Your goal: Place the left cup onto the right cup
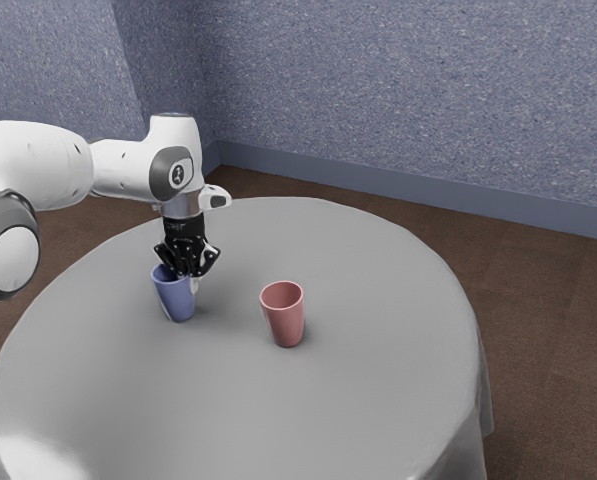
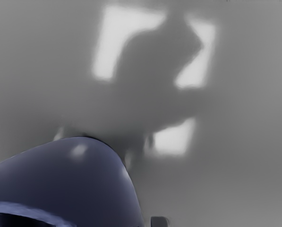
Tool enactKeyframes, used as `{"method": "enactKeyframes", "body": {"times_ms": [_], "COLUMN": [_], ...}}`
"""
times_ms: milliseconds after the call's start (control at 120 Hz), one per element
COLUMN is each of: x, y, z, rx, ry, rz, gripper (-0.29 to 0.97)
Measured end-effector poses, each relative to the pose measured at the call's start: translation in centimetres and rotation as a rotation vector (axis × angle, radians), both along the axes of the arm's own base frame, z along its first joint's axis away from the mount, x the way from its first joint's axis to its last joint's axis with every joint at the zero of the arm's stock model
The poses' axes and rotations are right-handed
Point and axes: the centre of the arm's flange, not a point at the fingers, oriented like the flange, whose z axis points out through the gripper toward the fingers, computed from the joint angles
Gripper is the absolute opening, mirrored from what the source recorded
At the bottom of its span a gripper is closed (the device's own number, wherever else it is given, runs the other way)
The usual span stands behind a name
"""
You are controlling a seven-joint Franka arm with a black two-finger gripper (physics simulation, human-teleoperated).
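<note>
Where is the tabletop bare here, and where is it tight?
Bare: the table between the pink cup and its edge at the exterior view's right, and the near strip before both cups. Crowded: the blue cup, with the gripper at its rim; the gap between the cups is narrower.

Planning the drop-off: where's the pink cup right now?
The pink cup stands upright near the middle of the grey table, to the exterior view's right of the blue cup and apart from it.

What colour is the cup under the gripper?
Periwinkle blue. The cup shows it best in the exterior view.
</note>
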Motion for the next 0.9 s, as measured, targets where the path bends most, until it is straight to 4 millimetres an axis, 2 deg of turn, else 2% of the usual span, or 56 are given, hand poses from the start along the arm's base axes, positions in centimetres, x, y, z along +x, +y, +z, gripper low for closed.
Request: {"method": "enactKeyframes", "body": {"times_ms": [283,417,650,900], "x": [0.0,0.1,0.0,-0.8], "y": [0.0,-0.3,-2.4,-7.7], "z": [0.1,1.0,4.7,10.2], "rx": [0.004,0.007,0.018,0.046], "ry": [-0.003,-0.014,-0.053,-0.091], "rz": [0.002,-0.002,-0.032,-0.103], "gripper": [-0.09,-0.10,-0.10,-0.11]}}
